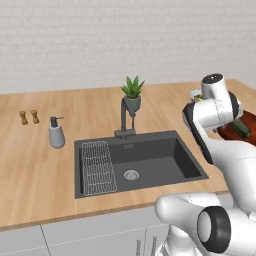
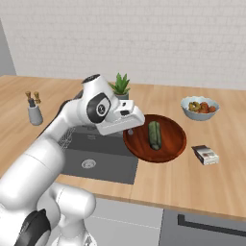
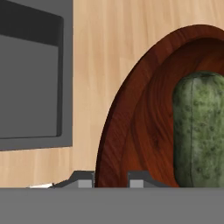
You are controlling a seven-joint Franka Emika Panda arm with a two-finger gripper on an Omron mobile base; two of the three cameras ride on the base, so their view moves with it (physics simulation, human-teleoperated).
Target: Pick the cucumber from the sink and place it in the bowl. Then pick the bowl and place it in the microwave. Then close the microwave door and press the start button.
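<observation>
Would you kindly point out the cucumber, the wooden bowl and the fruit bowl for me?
cucumber (image 2: pixel 154 135), right base view, middle of its body.
wooden bowl (image 2: pixel 174 144), right base view, bare inner wall.
fruit bowl (image 2: pixel 199 114), right base view, front outer wall.

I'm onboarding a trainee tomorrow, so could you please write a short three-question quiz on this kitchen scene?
1. True or false: the cucumber lies inside the bowl.
2. Multiple choice: where does the sink's wire rack sit, as the left base view shows it? A) left end of the basin B) right end C) on the counter
3. Fill in: beside the wooden bowl, on the side away from the sink, a small ____ lies on the counter.

Key: 1 true; 2 A; 3 box. The gripper is at the bowl's rim on the sink side; whether the jaws grip it cannot be told.
</observation>
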